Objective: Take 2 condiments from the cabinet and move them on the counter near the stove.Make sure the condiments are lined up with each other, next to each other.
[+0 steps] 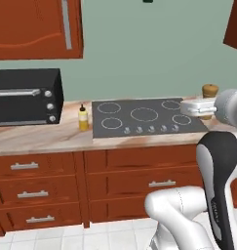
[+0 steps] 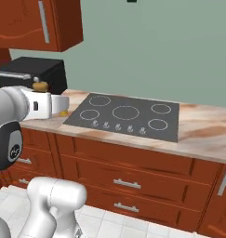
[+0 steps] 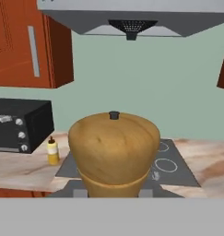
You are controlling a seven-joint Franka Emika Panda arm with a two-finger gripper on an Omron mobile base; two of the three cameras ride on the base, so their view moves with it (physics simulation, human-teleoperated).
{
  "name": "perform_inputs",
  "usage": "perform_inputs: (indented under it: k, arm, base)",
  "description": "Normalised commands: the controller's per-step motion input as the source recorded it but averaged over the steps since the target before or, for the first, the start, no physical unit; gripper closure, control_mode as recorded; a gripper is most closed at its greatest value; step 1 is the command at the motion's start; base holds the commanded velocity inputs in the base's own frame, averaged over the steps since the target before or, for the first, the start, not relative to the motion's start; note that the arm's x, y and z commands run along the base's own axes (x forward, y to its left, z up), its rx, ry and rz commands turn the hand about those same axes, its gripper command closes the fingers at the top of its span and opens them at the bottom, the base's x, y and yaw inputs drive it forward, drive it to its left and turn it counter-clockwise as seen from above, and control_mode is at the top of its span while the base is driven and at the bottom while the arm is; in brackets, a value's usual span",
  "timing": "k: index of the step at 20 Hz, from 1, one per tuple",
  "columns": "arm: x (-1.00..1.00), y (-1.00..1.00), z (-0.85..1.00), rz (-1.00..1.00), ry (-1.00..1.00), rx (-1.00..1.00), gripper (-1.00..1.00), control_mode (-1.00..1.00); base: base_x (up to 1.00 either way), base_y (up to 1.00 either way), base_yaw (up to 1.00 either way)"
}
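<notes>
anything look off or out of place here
Nothing spilled or damaged. The yellow squeeze bottle stands upright on the counter left of the stove. The wooden shaker is off the counter, upright in the shut gripper.

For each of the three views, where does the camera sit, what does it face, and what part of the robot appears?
Left base view: behind-left of the arm, facing the stove and yellow bottle; arm at lower right.
Right base view: behind-right, facing the same stove; arm at lower left.
Hand view: on the hand, looking along the end effector, shut on the wooden shaker.
All three share the stove, the toaster oven and the shaker.
</notes>
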Motion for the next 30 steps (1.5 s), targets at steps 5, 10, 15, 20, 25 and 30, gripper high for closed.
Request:
perform_inputs:
  k: [5, 10, 15, 20, 25, 30]
  arm:
    - [0.00, 0.00, 0.00, 0.00, 0.00, 0.00, 1.00, 1.00]
    - [0.00, 0.00, 0.00, 0.00, 0.00, 0.00, 1.00, 1.00]
    - [0.00, 0.00, 0.00, 0.00, 0.00, 0.00, 1.00, 1.00]
    - [0.00, 0.00, 0.00, 0.00, 0.00, 0.00, 1.00, 1.00]
    - [0.00, 0.00, 0.00, 0.00, 0.00, 0.00, 1.00, 1.00]
    - [0.00, 0.00, 0.00, 0.00, 0.00, 0.00, 1.00, 1.00]
  base:
    - [0.04, 0.82, 0.00]
    - [0.09, 0.69, -0.01]
    - [0.27, 0.51, -0.04]
    - [0.39, 0.40, -0.05]
    - [0.46, 0.37, -0.05]
    - [0.51, 0.32, -0.04]
